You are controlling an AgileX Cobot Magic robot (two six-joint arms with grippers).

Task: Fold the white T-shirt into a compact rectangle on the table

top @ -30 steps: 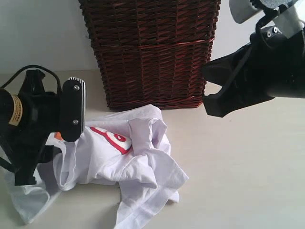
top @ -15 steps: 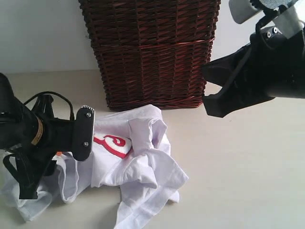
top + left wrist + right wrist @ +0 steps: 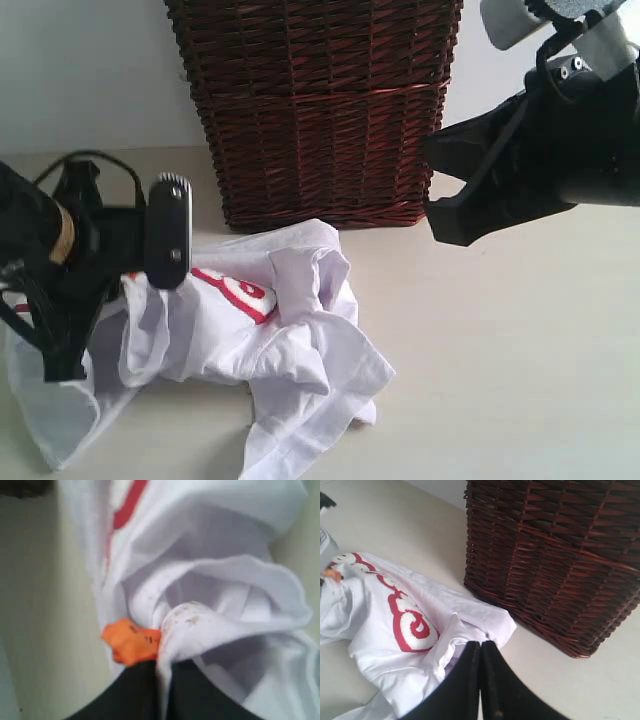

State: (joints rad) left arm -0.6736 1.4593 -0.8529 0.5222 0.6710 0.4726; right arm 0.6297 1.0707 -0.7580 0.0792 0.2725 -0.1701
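The white T-shirt (image 3: 285,345) lies crumpled on the table (image 3: 510,390) in front of the basket, its red-outlined lettering (image 3: 238,291) facing up. My left gripper (image 3: 162,664) is shut on a fold of the shirt's neck edge, right beside the small orange tag (image 3: 131,641). Cloth bunches up from between the fingers. In the exterior view the left arm (image 3: 70,260) stands over the shirt's left end. My right gripper (image 3: 480,645) is shut with nothing in it. It hangs high above the table to the right of the shirt (image 3: 375,645).
A tall dark brown wicker basket (image 3: 320,110) stands at the back, touching the shirt's far edge. Bare beige table stretches to the right and front of the shirt. The right arm (image 3: 540,150) fills the upper right corner.
My left gripper dipped to the shirt's neck, closed on the cloth by the orange tag and rose a little, lifting that end. The right arm has not moved.
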